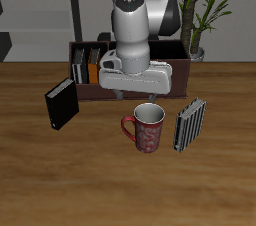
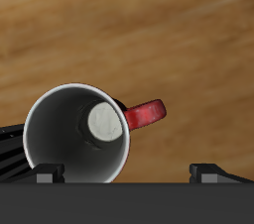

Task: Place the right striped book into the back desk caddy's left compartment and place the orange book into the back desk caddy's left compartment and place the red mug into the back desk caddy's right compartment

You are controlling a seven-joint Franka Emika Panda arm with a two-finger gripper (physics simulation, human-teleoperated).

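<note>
From my remote station, I see the arm's white wrist hanging over the middle of the wooden desk (image 1: 30, 190), with the claw itself in plain view of the outside camera. In the wrist view the claw (image 2: 129, 173) shows only as two dark fingertips (image 2: 48, 175) at the frame's edge, set wide apart and gripping nothing, directly above the red mug (image 1: 146, 127).

The mug stands upright on the desk, pale inside showing, its looped handle (image 2: 146, 115) sticking out to one side. Just beside it, away from the handle, one striped book (image 1: 190, 123) stands on edge. One black book (image 1: 61, 103) stands on edge well apart on the mug's other side, a little farther back.

Behind all three sits the back desk caddy (image 1: 182, 71), one long dark-brown box near the desk's rear edge. The arm's body covers most of its middle. At its uncovered end, books stand upright in the left compartment (image 1: 88, 68): I make out an orange book (image 1: 94, 67) with a striped one (image 1: 78, 68) beside it. I cannot count them more surely at this size. The right compartment (image 1: 178, 73) shows as a dark open inside behind a tall brown wall past the arm.

Nothing stands between the claw and the mug; between mug and caddy, only the arm blocks my view.

One potted plant (image 1: 203, 5) rises behind the caddy against a pale grey wall, with a dark shelf (image 1: 5, 40) at the room's edge.
</note>
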